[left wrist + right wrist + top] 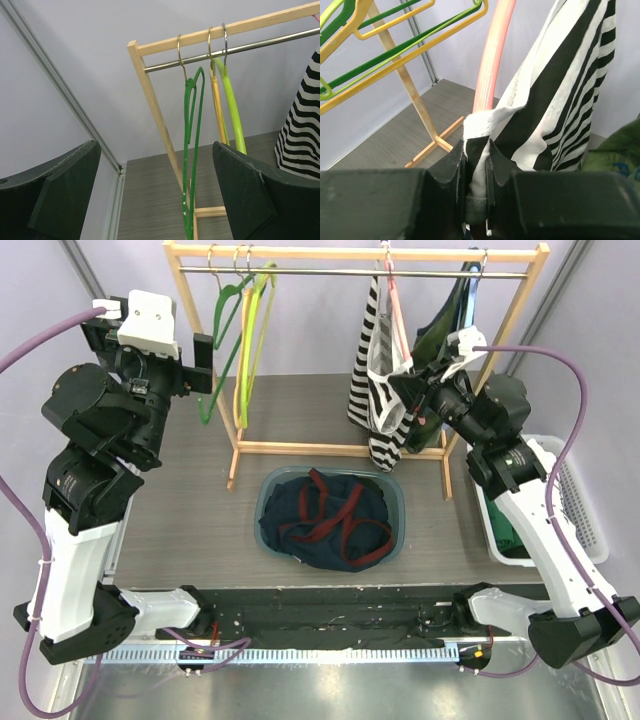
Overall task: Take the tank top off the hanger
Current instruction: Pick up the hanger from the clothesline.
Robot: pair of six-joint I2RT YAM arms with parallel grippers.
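Item: black-and-white striped tank top [565,90]. Location: on pink hanger [492,50], right part of wooden rack [350,252] rail.
My right pincer [475,160]: pinching tank top's white edge between fingers, hanger rising just above.
My left pincer [155,195]: spread, holding nothing, facing green hanger [192,125], well apart from tank top.

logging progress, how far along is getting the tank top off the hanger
Done: right gripper is shut on the edge of the striped tank top. In hand: pulling it free. Remaining: the top hangs on the pink hanger; left gripper is open, holding nothing.
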